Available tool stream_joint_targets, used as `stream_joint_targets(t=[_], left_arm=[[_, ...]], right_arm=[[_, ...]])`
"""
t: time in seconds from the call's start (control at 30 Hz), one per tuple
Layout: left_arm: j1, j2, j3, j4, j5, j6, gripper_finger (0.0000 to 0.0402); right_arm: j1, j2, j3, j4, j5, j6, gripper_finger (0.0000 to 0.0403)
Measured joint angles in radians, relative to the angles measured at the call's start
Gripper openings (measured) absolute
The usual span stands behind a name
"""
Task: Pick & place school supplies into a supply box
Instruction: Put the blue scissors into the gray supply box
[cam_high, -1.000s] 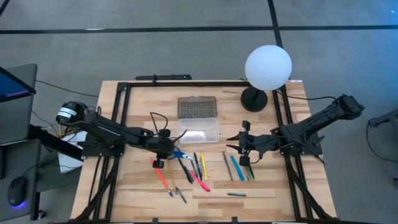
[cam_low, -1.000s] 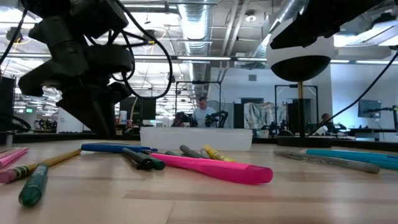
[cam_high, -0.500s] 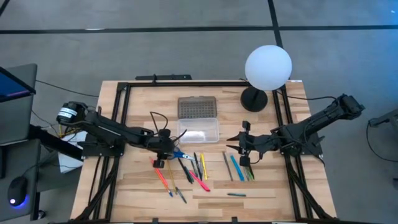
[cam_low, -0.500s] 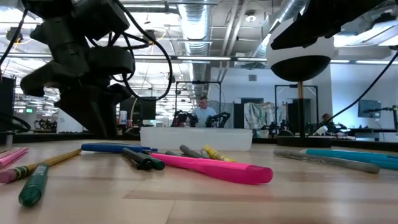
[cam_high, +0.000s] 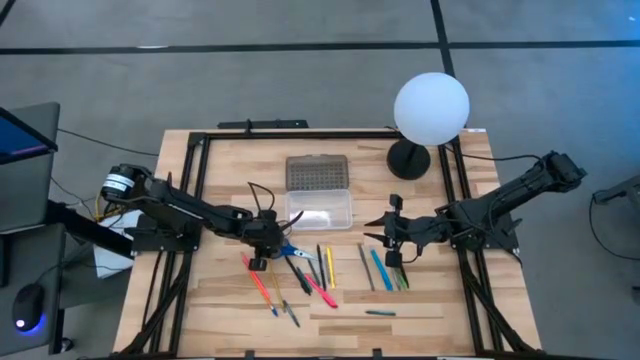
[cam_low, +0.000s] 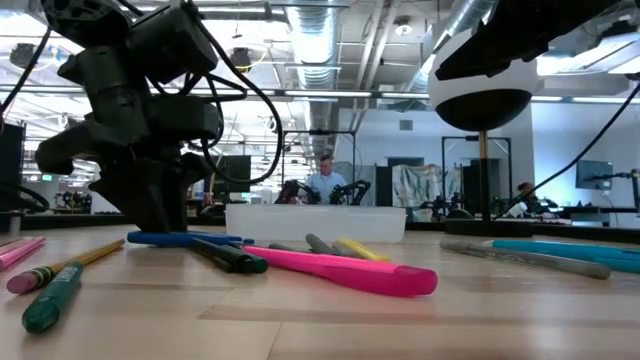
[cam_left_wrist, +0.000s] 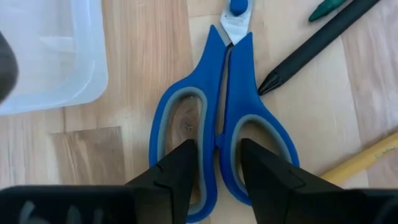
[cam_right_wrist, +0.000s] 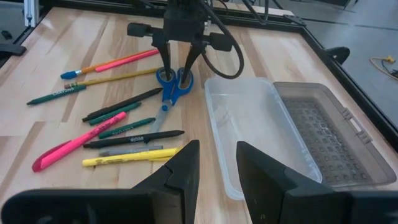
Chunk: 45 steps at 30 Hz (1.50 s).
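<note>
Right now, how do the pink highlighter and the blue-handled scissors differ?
The pink highlighter is one long straight body, while the blue-handled scissors have two looped handles and a metal blade. The highlighter lies free in the pen cluster; the scissors lie near the supply box, with the left gripper down over their handles, jaws apart. The highlighter is pink, the scissors' handles blue. Both lie flat on the wooden table.

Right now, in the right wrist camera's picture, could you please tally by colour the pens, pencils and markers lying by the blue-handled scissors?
Pink: 2, the blue-tipped pink pen and the pink highlighter
Yellow: 2, the yellow pencil and the yellow highlighter
Green: 2, green pens
Black or very dark: 3, dark pens
Grey: 1, the grey marker
Total: 10
</note>
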Motion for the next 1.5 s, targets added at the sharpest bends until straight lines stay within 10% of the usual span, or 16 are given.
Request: stream_joint_targets(t=[0.63, 1.5], left_arm=[[0.000, 0.001, 0.004, -0.048, -0.006, -0.033, 0.0086], [-0.094, 0.005, 0.315, -0.484, -0.178, -0.005, 0.0074]], right_arm=[[0.000, 0.000, 0.000, -0.040, 0.001, 0.024, 0.0102], [0.000, 0.000, 0.000, -0.075, 0.001, 0.026, 0.0102]])
